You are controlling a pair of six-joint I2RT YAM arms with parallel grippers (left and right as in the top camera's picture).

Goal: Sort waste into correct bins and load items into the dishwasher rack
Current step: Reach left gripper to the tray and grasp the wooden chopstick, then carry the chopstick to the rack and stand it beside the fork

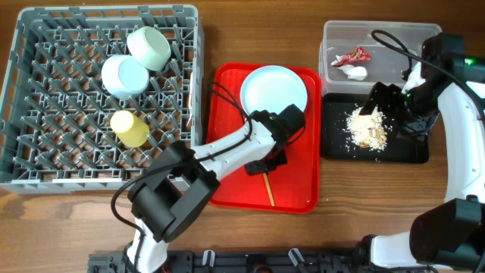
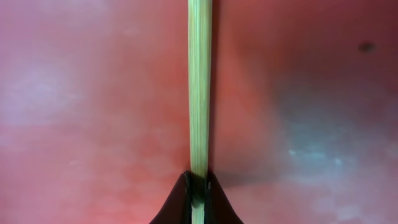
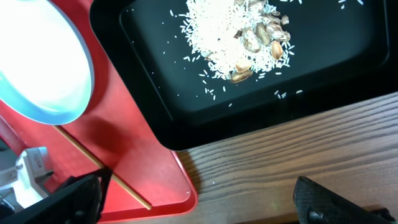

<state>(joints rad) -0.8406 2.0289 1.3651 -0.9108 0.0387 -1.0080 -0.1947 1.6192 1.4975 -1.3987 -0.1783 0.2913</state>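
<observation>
The grey lattice rack (image 1: 15, 98) sits at the left of the bench, with a mint bowl (image 1: 149, 47), a paler bowl (image 1: 125, 76) and a small yellow cup (image 1: 130, 128) among its pegs. The round pale-blue plate (image 1: 273, 89) lies flat in the middle, and just nearer, the thin wooden chopstick (image 1: 268, 189) is pinched near its middle by the closed left pincer (image 2: 199, 193). At the right, the clear tub (image 1: 331, 34) holds the crumpled red wrapper (image 1: 352, 56) and the white tissue (image 1: 355, 71), and the black tray (image 1: 333, 144) just nearer holds a heap of beige scraps (image 1: 366, 129).
</observation>
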